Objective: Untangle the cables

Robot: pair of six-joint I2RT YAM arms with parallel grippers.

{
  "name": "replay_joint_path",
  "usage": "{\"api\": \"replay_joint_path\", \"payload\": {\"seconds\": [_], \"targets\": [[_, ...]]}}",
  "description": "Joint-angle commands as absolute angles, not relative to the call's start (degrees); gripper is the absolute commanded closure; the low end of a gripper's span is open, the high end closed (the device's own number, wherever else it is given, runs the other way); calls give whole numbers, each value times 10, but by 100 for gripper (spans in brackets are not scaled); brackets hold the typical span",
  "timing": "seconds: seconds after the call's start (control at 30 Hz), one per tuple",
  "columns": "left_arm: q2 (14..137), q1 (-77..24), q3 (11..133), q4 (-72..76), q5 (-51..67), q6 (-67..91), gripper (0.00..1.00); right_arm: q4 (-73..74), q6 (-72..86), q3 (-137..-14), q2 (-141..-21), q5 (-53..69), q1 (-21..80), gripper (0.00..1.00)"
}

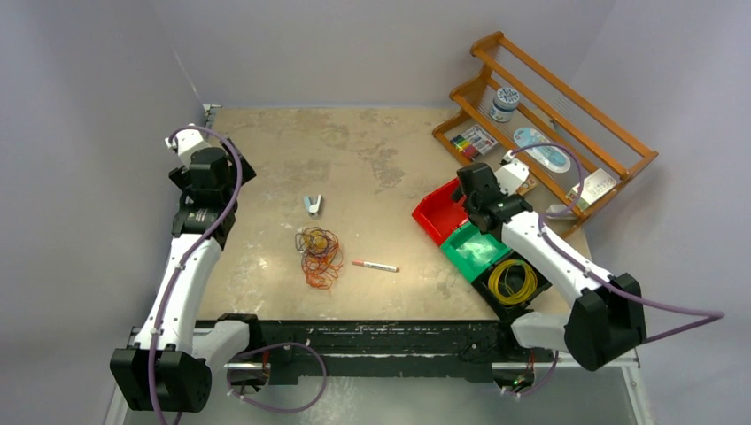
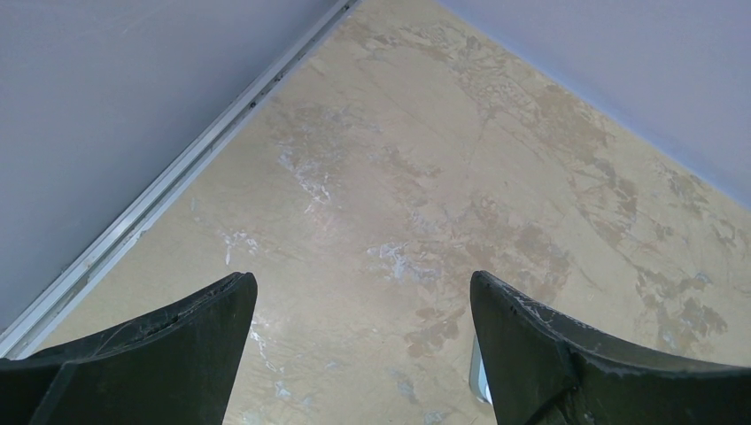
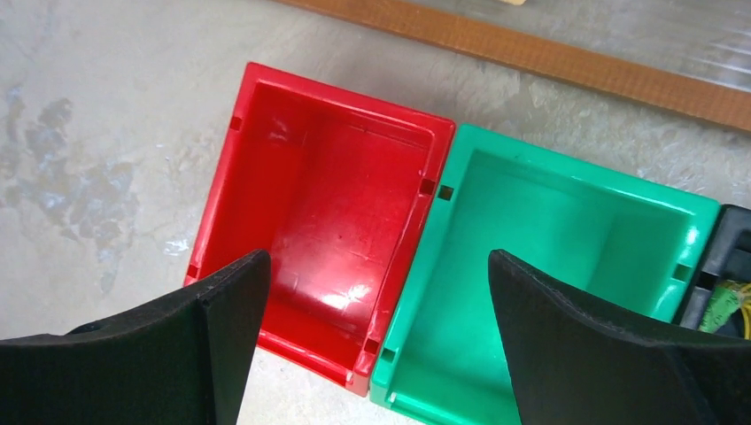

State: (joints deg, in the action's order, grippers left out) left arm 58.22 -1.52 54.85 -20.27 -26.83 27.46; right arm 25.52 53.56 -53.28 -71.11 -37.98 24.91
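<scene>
**Cables (image 1: 319, 252) tangled, both jaws wide**

Left jaws: wide, empty, over far-left surface (image 2: 443, 177). Cables: orange, brown, dark tangle, mid-surface; marker (image 1: 375, 266) just right. Right jaws: wide, empty, over red bin (image 3: 328, 204) and green bin (image 3: 549, 230).

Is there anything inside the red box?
No, the red box shows only its bare, shiny floor and walls, with nothing lying in it.

2 arms, left arm (image 1: 181, 283) at frame left, right arm (image 1: 549, 252) at right: white shells, black joint housings, lilac hoses (image 1: 682, 308) alongside. The fingers (image 2: 159, 354) are matte black, scuffed wedges.
</scene>
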Motion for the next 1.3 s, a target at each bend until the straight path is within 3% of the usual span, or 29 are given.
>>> {"api": "replay_joint_path", "payload": {"seconds": [0.0, 0.87, 1.27], "targets": [[582, -10, 564, -187, -259, 278, 9, 226, 538, -520, -744, -350, 238, 7], [584, -9, 563, -188, -250, 277, 10, 100, 481, -496, -848, -254, 216, 15], [587, -9, 564, -190, -247, 277, 10, 99, 470, -545, -910, -249, 294, 18]]}}
